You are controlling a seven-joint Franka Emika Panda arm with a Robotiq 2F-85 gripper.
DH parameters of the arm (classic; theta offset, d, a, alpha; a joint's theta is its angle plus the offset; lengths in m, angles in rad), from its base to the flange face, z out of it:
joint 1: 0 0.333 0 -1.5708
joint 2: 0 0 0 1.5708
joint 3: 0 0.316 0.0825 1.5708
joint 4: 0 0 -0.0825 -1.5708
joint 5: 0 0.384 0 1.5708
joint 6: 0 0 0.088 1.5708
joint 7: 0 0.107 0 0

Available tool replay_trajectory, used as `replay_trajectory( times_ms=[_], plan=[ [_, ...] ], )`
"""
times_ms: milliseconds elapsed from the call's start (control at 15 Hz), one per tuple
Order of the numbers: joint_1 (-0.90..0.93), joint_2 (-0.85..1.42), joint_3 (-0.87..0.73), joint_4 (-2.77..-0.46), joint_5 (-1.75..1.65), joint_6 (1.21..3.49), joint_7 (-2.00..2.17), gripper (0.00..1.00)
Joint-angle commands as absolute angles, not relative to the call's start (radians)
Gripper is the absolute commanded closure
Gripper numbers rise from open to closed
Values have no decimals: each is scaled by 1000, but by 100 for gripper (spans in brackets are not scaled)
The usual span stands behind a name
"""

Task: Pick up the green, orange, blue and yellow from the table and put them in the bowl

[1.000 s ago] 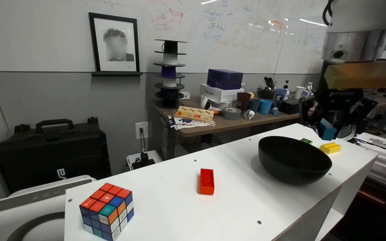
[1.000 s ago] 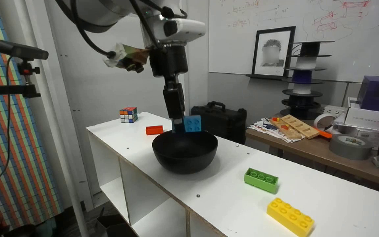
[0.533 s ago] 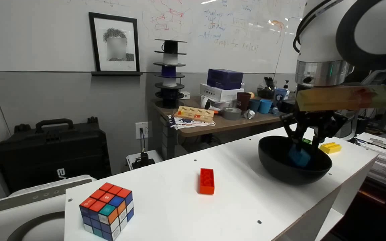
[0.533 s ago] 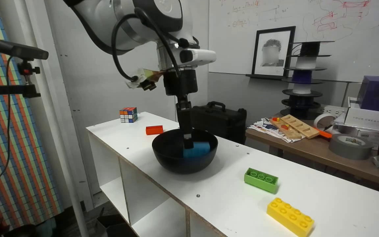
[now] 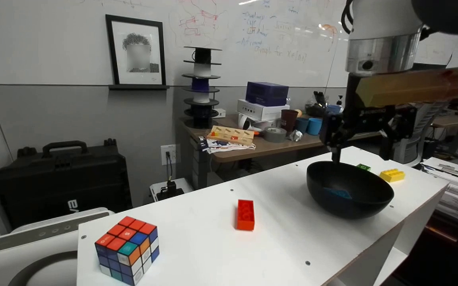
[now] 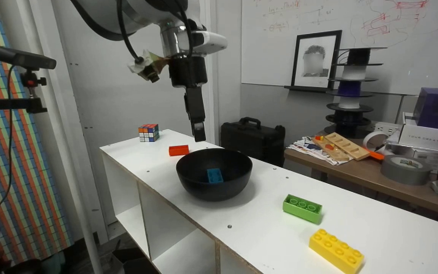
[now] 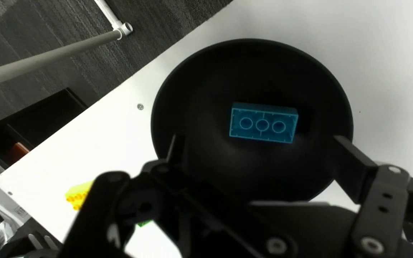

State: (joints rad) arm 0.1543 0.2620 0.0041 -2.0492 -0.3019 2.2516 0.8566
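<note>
Your gripper (image 5: 361,155) hung above the black bowl (image 6: 213,192) with its jaws spread wide and released; the wrist view gave you the fingers (image 7: 353,165) well apart, reaching over the bowl's dark inside. In an exterior view they overlapped edge-on, so you could not judge the gap from there.

The blue block (image 7: 263,123) lay in the bowl, hollow side with three rings facing the gripper. Against the black it came out dim in one exterior view, and you could not tell how much of it the near wall of the bowl hid.

On one side of the bowl, resting on the white table (image 5: 197,246), you had the green block (image 6: 302,208) near and the yellow block (image 6: 336,249) farther off. On the bowl's opposite side lay the red-orange block (image 5: 245,215), with the puzzle cube (image 5: 127,251) farther from the bowl.

In an exterior view the bowl's rim left you only a scrap of the green block; in the wrist view the gripper's linkage left just a sliver. That linkage also covered part of the yellow block and a stretch of the bowl's rim.

Above the bowl, your arm (image 5: 384,20) was cut off in both exterior views. A yellowish piece (image 5: 420,89) on it ran out of frame and blocked part of the gripper; you could not tell what.
</note>
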Motion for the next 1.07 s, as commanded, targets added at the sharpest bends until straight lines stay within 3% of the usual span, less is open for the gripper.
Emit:
replay_trajectory(
  times_ms=[0, 400, 1000],
  plan=[
    [159, 257, 0, -2051, -300, 2249, 855, 0],
    [158, 295, -11, -2049, -298, 2254, 854, 0],
    [310, 362, 47, -1999, -542, 2264, 910, 0]
  ],
)
